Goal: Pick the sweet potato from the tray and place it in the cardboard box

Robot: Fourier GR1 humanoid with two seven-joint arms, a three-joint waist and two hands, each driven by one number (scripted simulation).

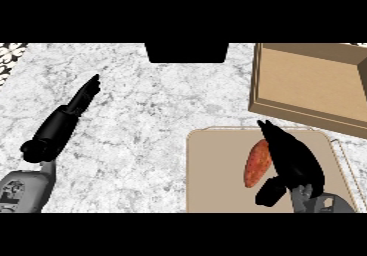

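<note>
An orange-brown sweet potato [257, 164] lies lengthwise on the tan tray [215, 175] at the lower right. My right hand [293, 157] sits directly beside it on its right, fingers straight and pointing away, thumb [269, 192] near the potato's near end; it touches or nearly touches the potato without curling round it. The cardboard box [311, 82] stands open at the upper right, just beyond the tray. My left hand [68, 117] rests over the counter at the left, fingers straight, holding nothing.
The marble counter [149, 125] spreads between the two arms. A dark object [187, 52] sits at the counter's far edge, top centre. A patterned tile strip [7, 60] shows at the upper left.
</note>
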